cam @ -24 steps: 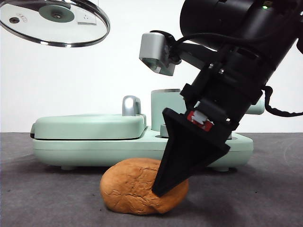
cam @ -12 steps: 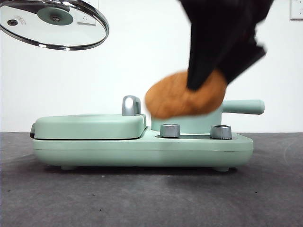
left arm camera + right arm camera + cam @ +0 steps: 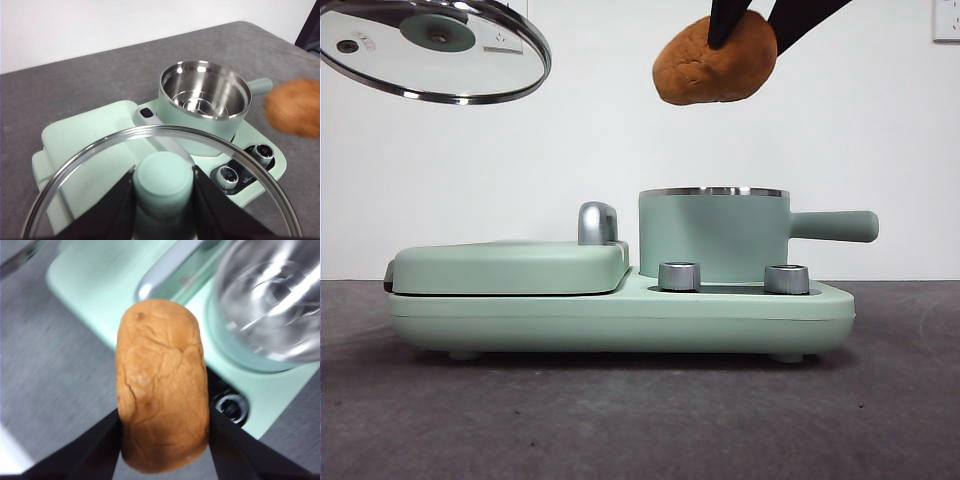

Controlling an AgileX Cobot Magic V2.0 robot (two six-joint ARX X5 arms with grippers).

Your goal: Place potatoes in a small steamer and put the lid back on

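Note:
My right gripper [image 3: 750, 22] is shut on the orange-brown potato [image 3: 715, 60] and holds it high above the mint-green steamer pot [image 3: 713, 232]. In the right wrist view the potato [image 3: 162, 385] fills the space between the jaws, with the open pot [image 3: 272, 305] beyond it. My left gripper [image 3: 163, 190] is shut on the knob of the glass lid [image 3: 162, 177] and holds the lid [image 3: 435, 50] high at the upper left, over the griddle. The pot [image 3: 205, 97] is open and its steel inside is empty.
The pot stands on a mint-green base [image 3: 620, 315] with two steel dials [image 3: 680, 276]. A flat griddle cover [image 3: 510, 265] with a steel handle [image 3: 597, 222] lies on the base's left half. The pot's side handle [image 3: 835, 226] points right. Grey table all round.
My right gripper has lifted the potato from the table in front of the base up past the pot to high above it. The lid has stayed where it was.

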